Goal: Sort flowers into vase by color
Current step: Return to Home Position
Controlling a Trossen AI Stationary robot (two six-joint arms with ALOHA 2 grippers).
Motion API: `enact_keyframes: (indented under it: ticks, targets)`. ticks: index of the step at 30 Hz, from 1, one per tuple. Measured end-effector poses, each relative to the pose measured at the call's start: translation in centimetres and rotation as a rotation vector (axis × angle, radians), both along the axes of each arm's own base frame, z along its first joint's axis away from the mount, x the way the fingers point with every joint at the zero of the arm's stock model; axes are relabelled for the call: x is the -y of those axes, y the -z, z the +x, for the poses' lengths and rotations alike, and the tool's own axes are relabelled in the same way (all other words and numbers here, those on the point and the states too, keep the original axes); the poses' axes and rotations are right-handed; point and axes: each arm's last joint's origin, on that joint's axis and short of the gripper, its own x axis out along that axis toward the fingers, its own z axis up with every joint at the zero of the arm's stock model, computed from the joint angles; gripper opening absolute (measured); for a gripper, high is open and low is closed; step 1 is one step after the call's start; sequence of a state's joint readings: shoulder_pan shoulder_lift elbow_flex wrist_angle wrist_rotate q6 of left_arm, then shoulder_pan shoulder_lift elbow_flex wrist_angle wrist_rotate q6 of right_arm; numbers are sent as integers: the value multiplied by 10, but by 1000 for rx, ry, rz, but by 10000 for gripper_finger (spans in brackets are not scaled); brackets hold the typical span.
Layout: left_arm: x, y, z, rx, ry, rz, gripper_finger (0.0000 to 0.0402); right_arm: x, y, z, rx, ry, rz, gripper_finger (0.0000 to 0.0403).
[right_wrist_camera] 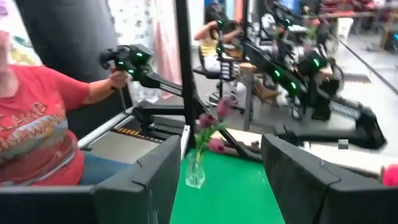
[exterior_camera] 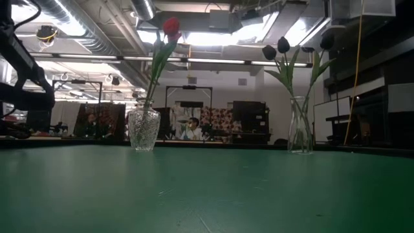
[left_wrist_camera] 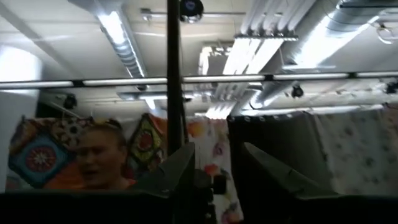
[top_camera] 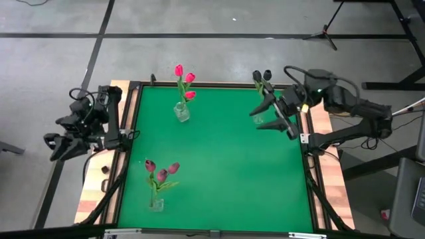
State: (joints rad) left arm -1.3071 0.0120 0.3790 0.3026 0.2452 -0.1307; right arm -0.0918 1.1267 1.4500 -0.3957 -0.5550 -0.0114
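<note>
One green counter (top_camera: pixel 226 166) sits between two released, empty end effectors: the left end effector (top_camera: pixel 56 147) off its edge, the right end effector (top_camera: pixel 256 119) by the black tulips (top_camera: pixel 261 76). Three glass vases (top_camera: pixel 181 113) hold the flowers (top_camera: pixel 161 171), light, thin-stemmed, likely wanting a gentle mid-stem pinch.

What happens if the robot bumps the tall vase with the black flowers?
It would probably tip: the clear vase is tall and narrow, and the dark tulips stand high above its rim. It looks like glass, so it might crack.
</note>
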Motion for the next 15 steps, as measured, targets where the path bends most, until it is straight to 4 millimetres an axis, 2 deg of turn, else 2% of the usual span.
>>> enact_keyframes:
  ticks: [7, 10, 15]
  targets:
    - [-11, -12, -10, 214, 167, 93, 126, 20, 35, -6, 93, 45, 125, 221]
    - [-14, -13, -12, 241, 171, 156, 126, 18, 50, -22, 155, 71, 139, 221]
    - [-15, -9, -12, 275, 146, 269, 126, 15, 84, -54, 250, 212, 155, 221]
